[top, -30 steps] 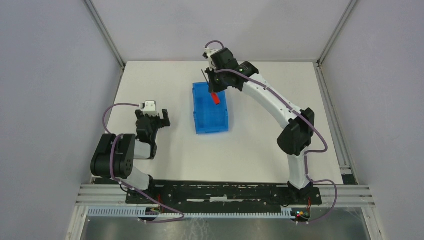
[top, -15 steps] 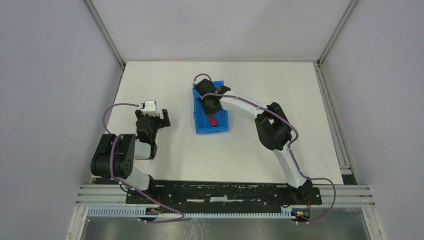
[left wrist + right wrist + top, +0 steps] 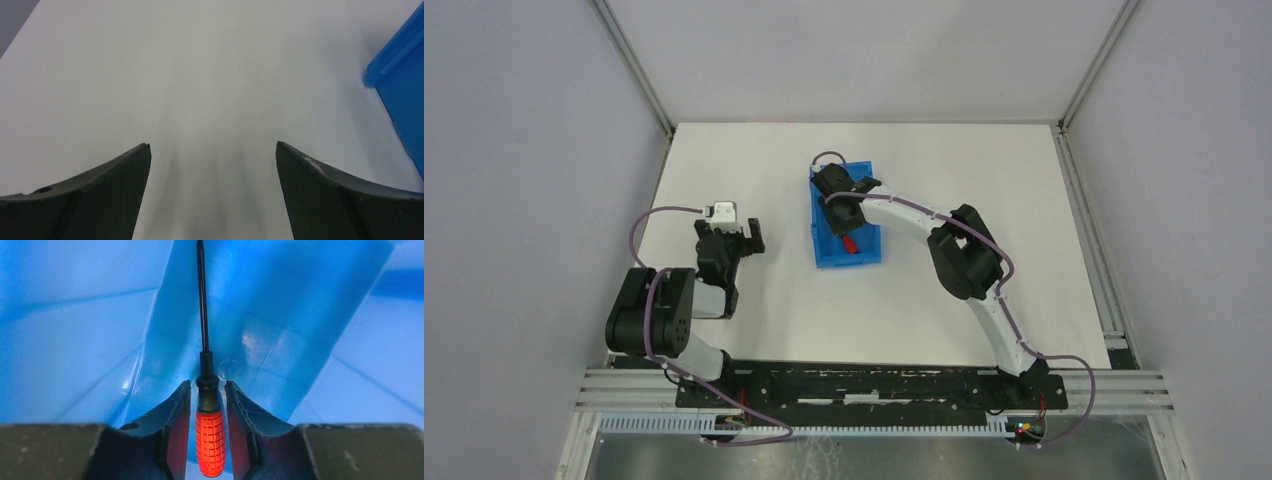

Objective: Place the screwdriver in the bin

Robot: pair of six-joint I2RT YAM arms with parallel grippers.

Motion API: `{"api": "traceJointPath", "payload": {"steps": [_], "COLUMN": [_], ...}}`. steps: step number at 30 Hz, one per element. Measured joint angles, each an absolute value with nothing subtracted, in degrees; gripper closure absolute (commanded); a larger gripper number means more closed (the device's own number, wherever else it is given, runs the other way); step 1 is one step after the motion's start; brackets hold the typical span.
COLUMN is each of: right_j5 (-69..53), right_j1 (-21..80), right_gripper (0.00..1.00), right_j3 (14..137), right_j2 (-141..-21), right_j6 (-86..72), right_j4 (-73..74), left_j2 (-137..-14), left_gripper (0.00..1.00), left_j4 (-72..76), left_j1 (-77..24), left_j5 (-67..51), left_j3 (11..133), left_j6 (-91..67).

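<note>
The screwdriver (image 3: 210, 437), with a red handle and a thin black shaft, lies between the fingers of my right gripper (image 3: 207, 386), inside the blue bin (image 3: 75, 365). A thin gap shows on each side of the handle, so the jaws stand slightly open around it. Its shaft points along the bin floor toward a corner. In the top view the right gripper (image 3: 846, 228) is down in the bin (image 3: 820, 250), and the red handle (image 3: 850, 243) shows just below it. My left gripper (image 3: 754, 236) is open and empty over the table, left of the bin.
The left wrist view shows bare white table between the left gripper's (image 3: 212, 147) fingers, with the bin's corner (image 3: 400, 95) at the right edge. Grey walls and metal frame posts enclose the table on three sides.
</note>
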State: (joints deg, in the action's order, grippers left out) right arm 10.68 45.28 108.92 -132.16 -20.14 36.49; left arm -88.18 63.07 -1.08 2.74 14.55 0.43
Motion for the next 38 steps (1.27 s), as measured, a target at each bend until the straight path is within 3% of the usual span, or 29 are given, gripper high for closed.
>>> {"api": "traceJointPath", "payload": {"steps": [3, 6, 9, 11, 15, 22, 31, 38], "right_j5": [11.38, 12.12, 12.40, 12.80, 17.37, 27.73, 33.54, 34.30], "right_j1": [45.43, 45.65, 45.65, 45.60, 45.17, 36.18, 30.98, 30.59], "right_gripper": [0.60, 0.47, 0.24, 0.03, 0.02, 0.02, 0.02, 0.02], "right_j3": [108.92, 108.90, 108.16, 106.91, 100.40, 75.85, 34.61, 18.68], "right_j2": [-131.17, -127.79, -120.86, -114.45, -98.59, -74.00, -56.40, -53.10], "right_j6": [-19.90, -19.05, -16.69, -14.87, -10.50, -4.69, -3.14, -4.56], "right_j4": [36.56, 36.64, 35.66, 34.44, 30.17, 19.33, 7.51, -1.65], "left_j2": [-88.18, -88.18, -88.18, -88.18, -88.18, -88.18, -88.18, -88.18], "left_gripper": [0.00, 0.00, 0.00, 0.00, 0.00, 0.00, 0.00, 0.00], "left_j4": [63.07, 63.07, 63.09, 63.09, 63.09, 63.07, 63.09, 63.09], "left_j1": [-1.08, -1.08, -1.08, -1.08, -1.08, -1.08, -1.08, -1.08], "left_j5": [2.74, 2.74, 2.74, 2.74, 2.74, 2.74, 2.74, 2.74], "left_j3": [14.55, 14.55, 14.55, 14.55, 14.55, 14.55, 14.55, 14.55], "left_j6": [0.43, 0.43, 0.43, 0.43, 0.43, 0.43, 0.43, 0.43]}}
